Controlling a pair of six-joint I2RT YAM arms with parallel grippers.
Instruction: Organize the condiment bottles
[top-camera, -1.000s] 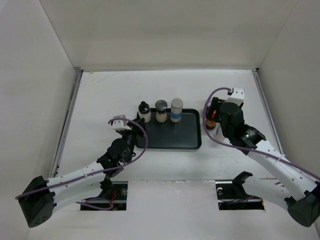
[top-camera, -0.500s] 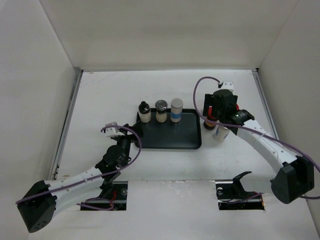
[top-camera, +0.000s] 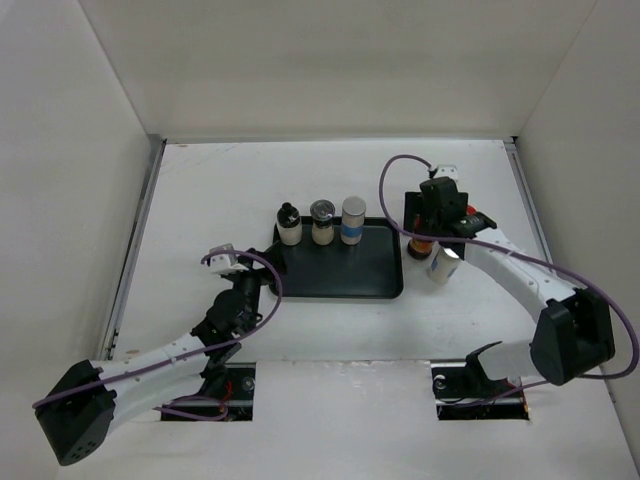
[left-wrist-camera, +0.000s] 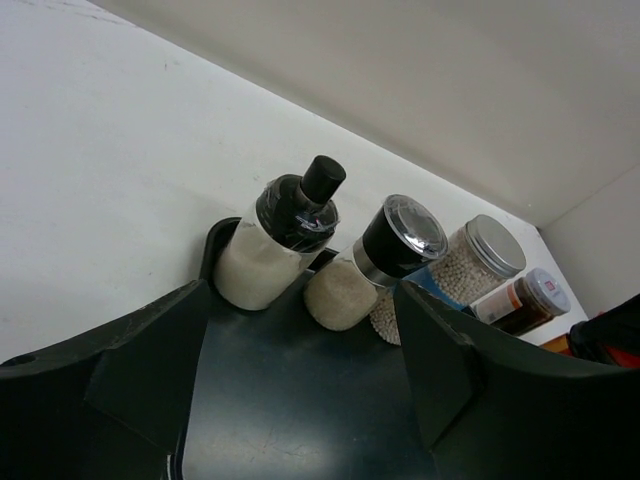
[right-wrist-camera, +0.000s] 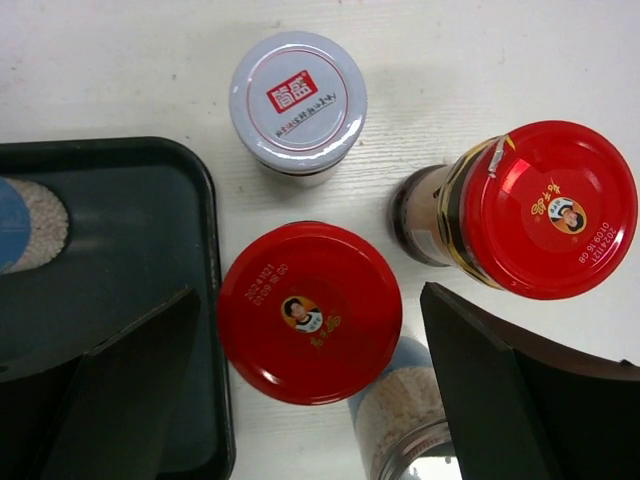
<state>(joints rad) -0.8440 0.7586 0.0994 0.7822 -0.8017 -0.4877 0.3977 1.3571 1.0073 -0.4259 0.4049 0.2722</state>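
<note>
While the right tool (right-wrist-camera: 315, 370) gapes empty above a red-lidded jar (right-wrist-camera: 310, 312), the left tool (left-wrist-camera: 300, 355) stands parted; seemingly empty.

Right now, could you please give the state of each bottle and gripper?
Black-nozzle bottle, upright on tray.
Black-capped shaker, upright on tray.
Silver-lidded jar, upright on tray.
Grey-lidded jar, upright off tray.
Red-lidded jars, upright off tray.
Pale-grain jar, off tray.
Left gripper, open, empty.
Right gripper, open, empty.

White tabletop (top-camera: 220, 190), plain pale walls (top-camera: 330, 60) — even light
</note>
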